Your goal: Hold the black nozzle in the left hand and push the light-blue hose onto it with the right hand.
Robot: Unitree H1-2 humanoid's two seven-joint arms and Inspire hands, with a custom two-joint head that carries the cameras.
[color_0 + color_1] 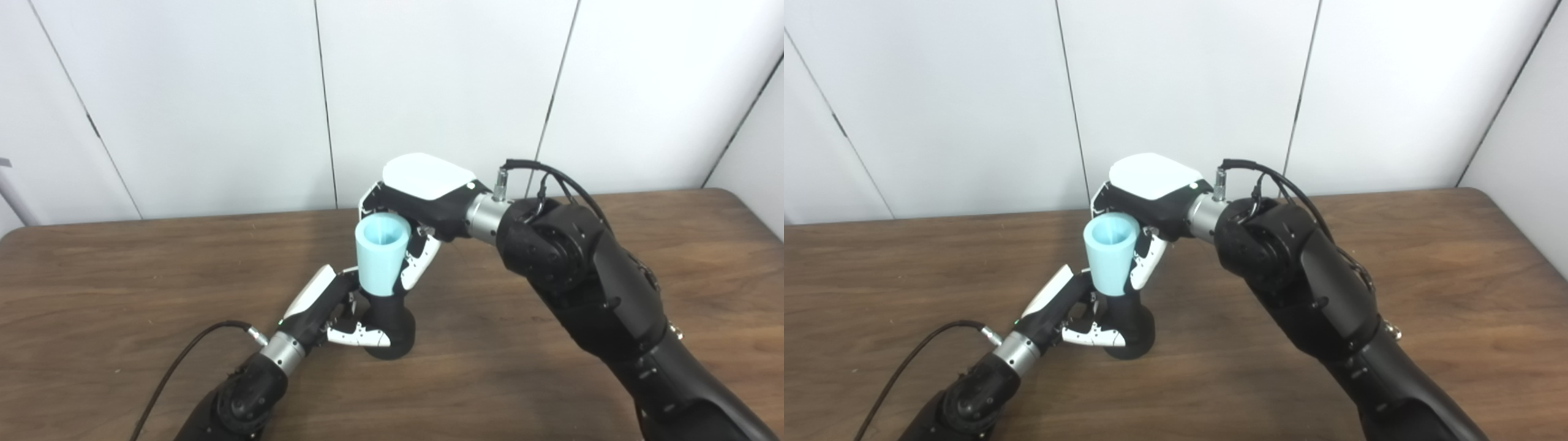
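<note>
The black nozzle (392,327) stands upright on the wooden table (122,275), wide base down. My left hand (334,306) is part open around its lower part, reaching in from the left. The light-blue hose (381,254), a short tapered tube with its open mouth facing up, sits on the nozzle's top end. My right hand (422,202) is shut on the hose from behind and from the right, its white-backed palm above it. The same scene shows in the right eye view, with the hose (1111,254) on the nozzle (1130,327).
A black cable (184,361) trails from my left wrist across the near left of the table. White wall panels (214,92) stand right behind the table's far edge. My right forearm (588,282) crosses the right half of the table.
</note>
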